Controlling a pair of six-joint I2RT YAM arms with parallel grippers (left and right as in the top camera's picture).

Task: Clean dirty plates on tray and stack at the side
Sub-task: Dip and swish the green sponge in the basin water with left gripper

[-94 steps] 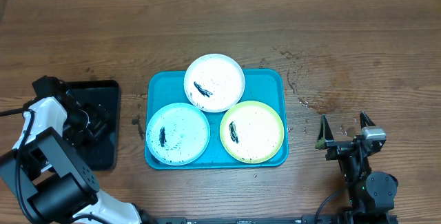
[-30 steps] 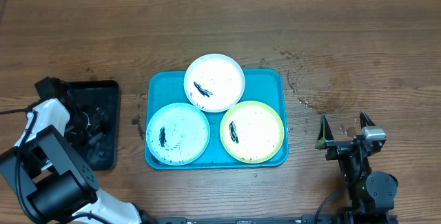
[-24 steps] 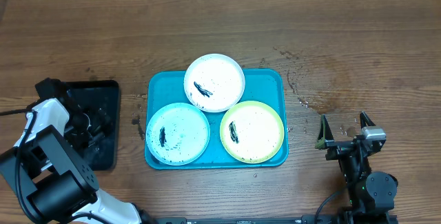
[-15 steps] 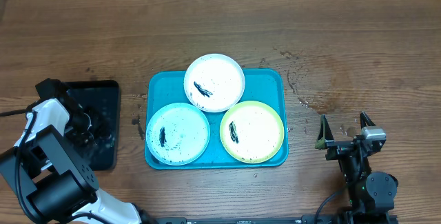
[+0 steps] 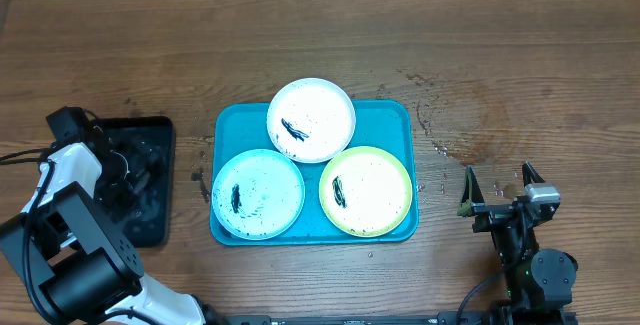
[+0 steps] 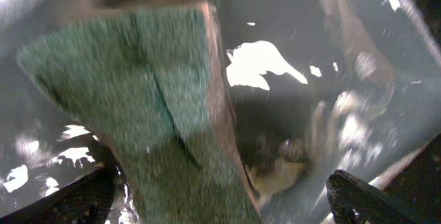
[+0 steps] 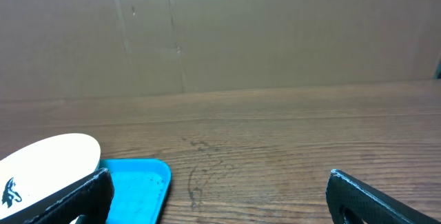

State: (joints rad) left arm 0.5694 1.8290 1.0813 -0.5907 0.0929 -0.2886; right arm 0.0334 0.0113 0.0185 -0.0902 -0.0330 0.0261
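Three smeared plates lie on the teal tray (image 5: 390,125): white (image 5: 311,119) at the back, light blue (image 5: 258,193) front left, yellow-green rimmed (image 5: 366,191) front right. My left gripper (image 5: 140,163) is down in the black tray (image 5: 152,130), far left of the plates. In the left wrist view the gripper (image 6: 220,200) is open, its jaws on either side of a green sponge (image 6: 145,107) lying in water; the right jaw stands clear of it. My right gripper (image 5: 497,189) is open and empty, right of the teal tray. The right wrist view shows the white plate (image 7: 48,156) and a tray corner (image 7: 141,179).
The black tray's wet floor (image 6: 289,17) shines with puddles. Damp marks (image 5: 450,135) stain the wooden table right of the teal tray. A cardboard wall (image 7: 220,31) closes off the table's far side.
My left arm has shifted slightly back over the black tray, staying low in it. The plates, the teal tray and the right arm have not moved.
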